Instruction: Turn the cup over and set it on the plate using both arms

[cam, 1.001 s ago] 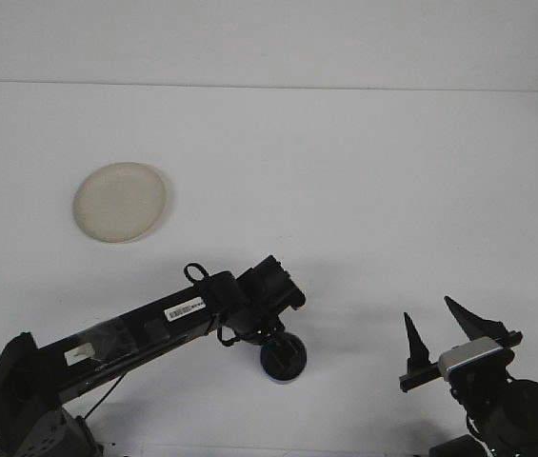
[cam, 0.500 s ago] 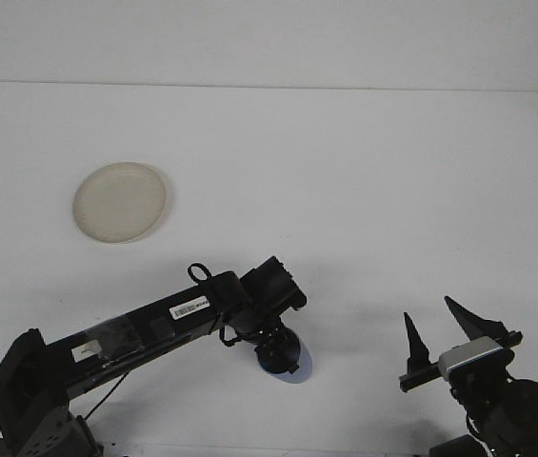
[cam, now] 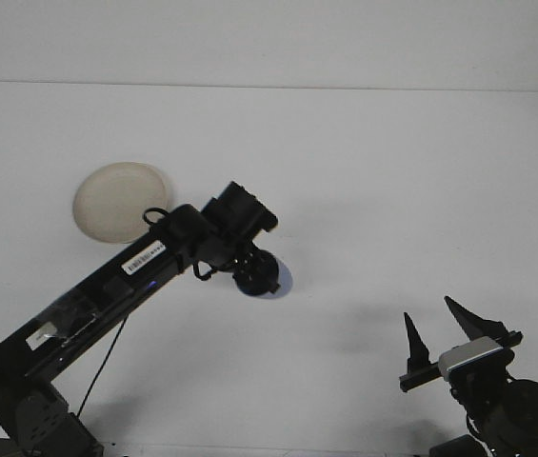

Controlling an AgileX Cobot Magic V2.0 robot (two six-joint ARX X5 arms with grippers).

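A pale round plate (cam: 120, 201) lies on the white table (cam: 392, 190), toward the left side and partway back. Its lower right edge is just overlapped in the picture by the left arm (cam: 107, 290), a long black arm that rises from the lower left corner and slants up to the right, with a white label on its side and a thin cable hanging below it. At the end of this arm the left gripper (cam: 257, 277) points down; its fingers are closed around the cup (cam: 278, 280), a small bluish one of which only a sliver shows past the dark fingers. The cup is held up off the table, right of the plate and apart from it. In the lower right corner the right gripper (cam: 437, 335) sits low, pointing up, with its two dark fingers spread wide and nothing between them.
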